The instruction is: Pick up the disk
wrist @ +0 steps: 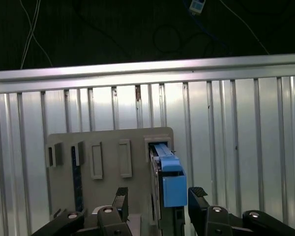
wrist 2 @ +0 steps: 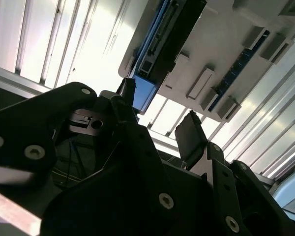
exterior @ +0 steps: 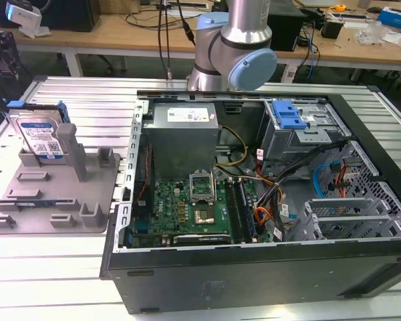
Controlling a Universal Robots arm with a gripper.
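My hand (wrist: pixel 158 195) is open wide and it holds nothing. In the first wrist view my two fingers (wrist: pixel 196 194) sit one on each side of the disk (wrist: pixel 171 184). One finger is just beside the blue end of the disk. The other finger is a bit apart from it. I cannot see either finger touching the disk.

The disk stands up on its edge in a slot of the grey tray (wrist: pixel 108 140). The tray lies on the ribbed metal surface (wrist: pixel 236 147). In the exterior view the tray and the disk are on the exterior view's left. They are close to the big open computer case (exterior: pixel 254 274).

So how far am I? I think the first part is done, because my hand is lined up around the disk. The closing is not done. The lifting is not done either. The disk sits in its slot.

Now I count. There is one disk. There is one grey tray, with a few posts sticking up from it. There is one open computer case. There is one arm (exterior: pixel 234 40), and one hand with two fingers.
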